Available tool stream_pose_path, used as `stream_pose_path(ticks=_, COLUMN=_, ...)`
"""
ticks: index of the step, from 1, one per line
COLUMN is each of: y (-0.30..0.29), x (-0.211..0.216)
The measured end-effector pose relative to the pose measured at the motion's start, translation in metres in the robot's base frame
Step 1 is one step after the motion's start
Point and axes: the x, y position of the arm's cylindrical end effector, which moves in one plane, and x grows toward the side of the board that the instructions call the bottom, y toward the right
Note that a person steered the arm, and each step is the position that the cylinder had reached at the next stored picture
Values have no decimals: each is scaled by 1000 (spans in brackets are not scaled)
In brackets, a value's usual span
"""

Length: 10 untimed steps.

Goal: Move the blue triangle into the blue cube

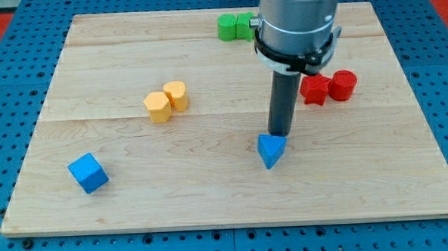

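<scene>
The blue triangle (271,150) lies on the wooden board a little right of the view's middle, toward the bottom. The blue cube (87,173) sits far off at the view's lower left. My tip (279,134) is the lower end of the dark rod and stands right at the triangle's upper edge, touching it or nearly so, on its top-right side. The triangle lies between my tip and the view's bottom.
Two yellow blocks (166,101) sit together left of centre. Two red blocks (328,87) sit right of the rod. Two green blocks (235,26) sit at the top, partly behind the arm. The board's edge (236,223) runs along the bottom.
</scene>
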Motion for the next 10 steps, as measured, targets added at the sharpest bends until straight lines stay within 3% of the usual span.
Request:
stream_pose_path(ticks=3, y=-27, x=69)
stream_pose_path(ticks=4, y=-123, x=68)
stream_pose_path(ticks=5, y=-171, x=68)
stream_pose_path(ticks=6, y=-106, x=75)
stream_pose_path(ticks=8, y=-187, x=101)
stream_pose_path(ticks=10, y=-255, x=77)
